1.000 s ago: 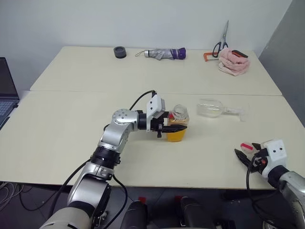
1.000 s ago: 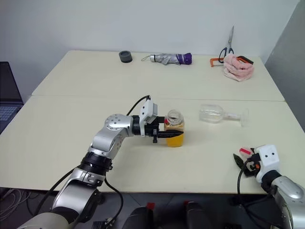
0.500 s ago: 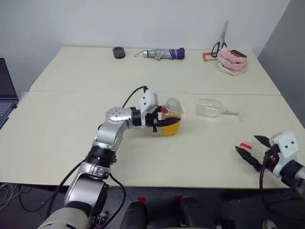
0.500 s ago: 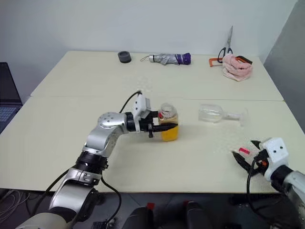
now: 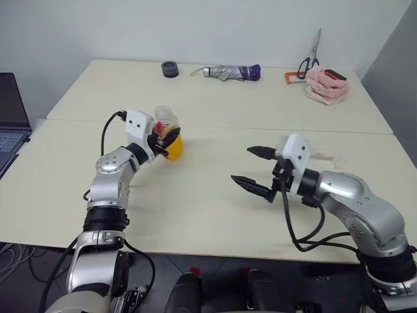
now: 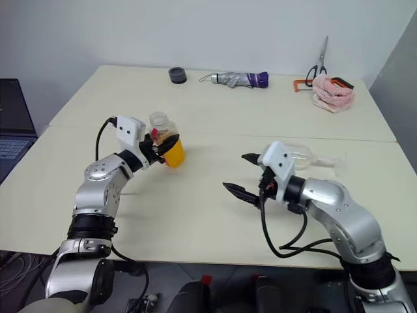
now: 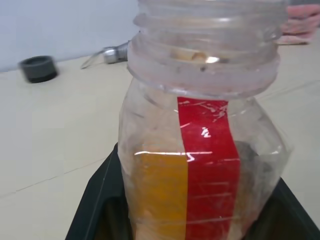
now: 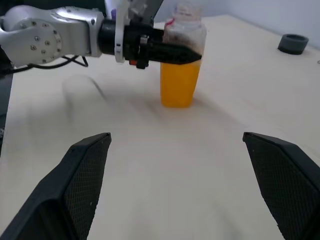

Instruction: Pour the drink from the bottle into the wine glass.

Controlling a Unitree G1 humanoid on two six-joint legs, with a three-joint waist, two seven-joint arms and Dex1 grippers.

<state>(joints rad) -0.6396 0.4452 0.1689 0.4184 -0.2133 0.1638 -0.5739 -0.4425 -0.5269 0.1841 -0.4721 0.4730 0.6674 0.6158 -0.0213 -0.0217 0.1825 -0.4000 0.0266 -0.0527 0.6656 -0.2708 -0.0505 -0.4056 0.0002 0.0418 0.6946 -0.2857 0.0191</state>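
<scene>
My left gripper (image 5: 158, 138) is shut on the bottle (image 5: 167, 135), a small clear bottle with an open neck and a red label strip (image 7: 207, 170). The orange drink (image 8: 178, 82) fills its lower half. It stands upright at the table's left-middle; I cannot tell whether its base touches the table. The wine glass (image 6: 301, 154) lies on its side at the right, its foot pointing right. My right gripper (image 5: 242, 165) hovers just in front of the glass, open wide and empty, pointing left toward the bottle. In the right wrist view its fingers (image 8: 85, 175) frame the bottle from a distance.
Along the far edge lie a black tape roll (image 5: 170, 68), a folded umbrella (image 5: 228, 72), scissors (image 5: 313, 53), an orange clamp (image 5: 290, 77) and a pink cloth (image 5: 328, 85). A laptop (image 5: 10, 124) sits at the far left. A seam (image 5: 228, 128) joins two tables.
My left gripper has carried the bottle well to the left, away from the glass. My right arm has risen from the table's right front corner and swung left, in front of the glass.
</scene>
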